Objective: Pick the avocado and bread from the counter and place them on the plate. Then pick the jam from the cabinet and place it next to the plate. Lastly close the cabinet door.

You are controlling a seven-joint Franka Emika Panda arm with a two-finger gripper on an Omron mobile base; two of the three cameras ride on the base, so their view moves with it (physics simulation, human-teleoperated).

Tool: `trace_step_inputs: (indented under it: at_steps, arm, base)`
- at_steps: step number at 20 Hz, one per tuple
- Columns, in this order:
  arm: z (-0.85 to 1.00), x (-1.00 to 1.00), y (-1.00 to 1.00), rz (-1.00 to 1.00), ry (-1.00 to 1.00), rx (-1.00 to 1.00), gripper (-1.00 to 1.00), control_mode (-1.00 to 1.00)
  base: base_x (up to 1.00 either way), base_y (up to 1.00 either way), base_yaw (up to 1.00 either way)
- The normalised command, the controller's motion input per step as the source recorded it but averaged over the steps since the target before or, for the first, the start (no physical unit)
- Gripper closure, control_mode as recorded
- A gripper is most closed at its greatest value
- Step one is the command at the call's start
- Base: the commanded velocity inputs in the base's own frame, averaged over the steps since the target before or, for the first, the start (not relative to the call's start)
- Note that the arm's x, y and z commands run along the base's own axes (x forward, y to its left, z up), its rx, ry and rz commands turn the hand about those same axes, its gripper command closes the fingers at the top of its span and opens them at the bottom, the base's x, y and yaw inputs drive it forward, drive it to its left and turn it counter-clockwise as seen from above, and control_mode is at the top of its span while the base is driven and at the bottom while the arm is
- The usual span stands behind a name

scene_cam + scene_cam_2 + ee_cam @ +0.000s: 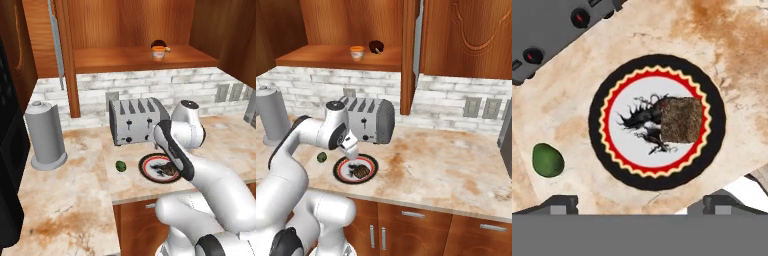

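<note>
Arm bent over plate (657, 181), pincer (639, 202) open, pointing down.

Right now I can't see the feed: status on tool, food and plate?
Tool open, empty, above plate. Bread on plate. Avocado on counter, beside plate, nothing blocking it. Jam in open cabinet.

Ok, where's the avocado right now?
The avocado lies on the counter, apart from the plate, on its left in the left base view, in front of the toaster.
</note>
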Motion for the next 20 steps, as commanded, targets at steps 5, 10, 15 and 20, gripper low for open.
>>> trace_step_inputs:
  at_steps: [5,10,15,20]
  arm:
    - [0.18,0.00,0.48,0.27,-0.03,-0.11,-1.00,-1.00]
    - [0.15,0.00,0.39,0.32,0.00,-0.10,-1.00,-1.00]
    - [0.04,0.08,0.34,0.23,0.00,-0.04,-1.00,-1.00]
    - [0.00,0.38,0.37,0.15,0.01,0.00,-1.00,-1.00]
  base:
    - [0.00,0.00,0.00]
    - [0.00,0.00,0.00]
    - [0.00,0.00,0.00]
    - [0.00,0.00,0.00]
